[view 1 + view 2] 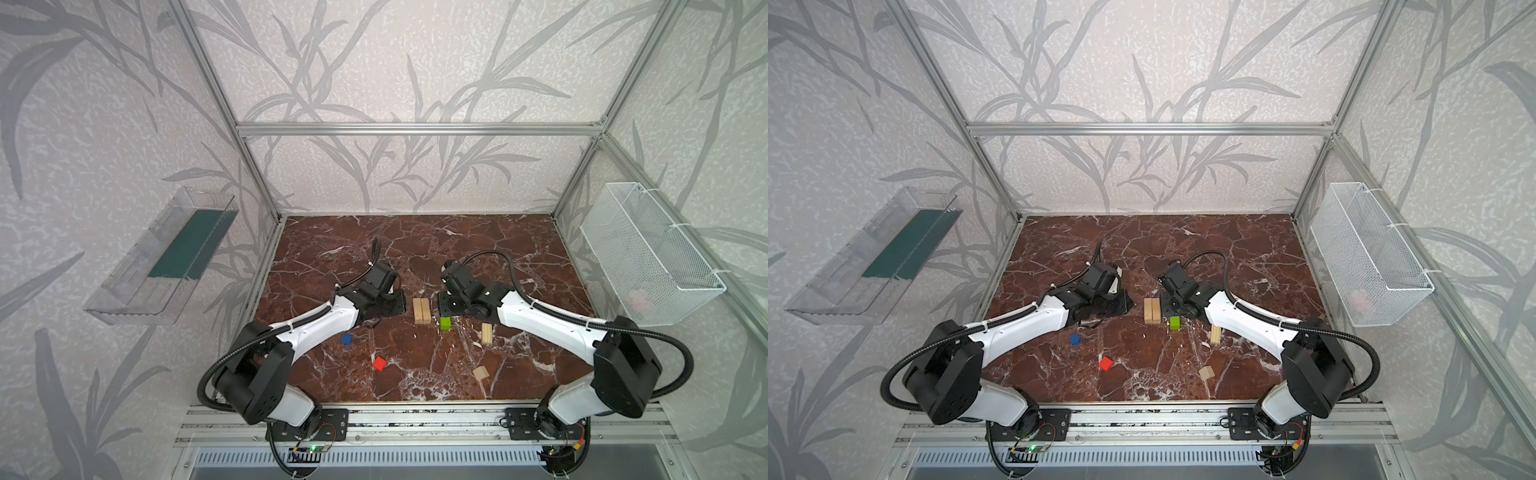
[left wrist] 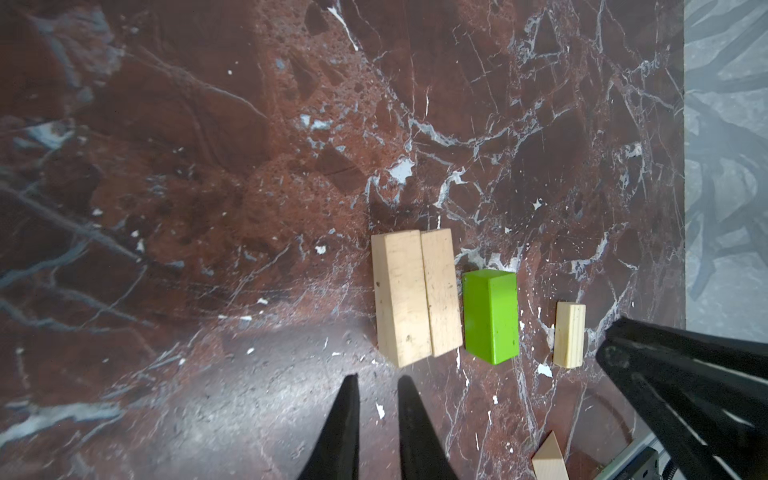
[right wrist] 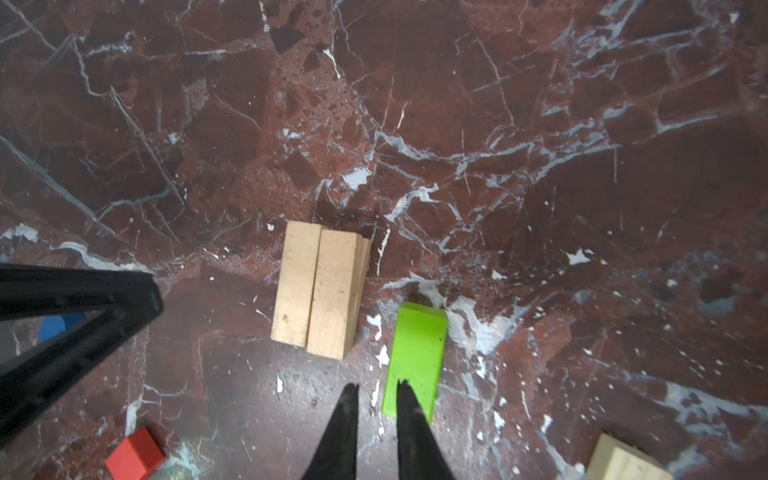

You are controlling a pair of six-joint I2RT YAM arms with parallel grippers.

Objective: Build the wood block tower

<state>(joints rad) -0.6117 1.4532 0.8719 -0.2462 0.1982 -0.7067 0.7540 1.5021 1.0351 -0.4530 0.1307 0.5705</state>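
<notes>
Two pale bars (image 1: 421, 310) (image 1: 1152, 310) lie flat, side by side and touching, mid-table. The lime-green bar (image 1: 446, 323) (image 3: 415, 357) lies just right of them, with a smaller pale bar (image 1: 487, 333) (image 2: 569, 334) further right. Nearer the front are the blue disc (image 1: 346, 339), the red block (image 1: 380, 363) and the pale wedge (image 1: 481, 372). My left gripper (image 1: 401, 301) (image 2: 376, 380) hangs left of the pair, its jaws a narrow slit apart and empty. My right gripper (image 1: 441, 307) (image 3: 376, 386) hovers at the green bar's end, equally narrow, holding nothing.
The table (image 1: 478, 249) is red-brown marble. A clear plastic tray (image 1: 162, 257) hangs on the left wall and a white wire basket (image 1: 648, 253) on the right wall. An aluminium rail (image 1: 415, 415) carries both arm bases at the front edge.
</notes>
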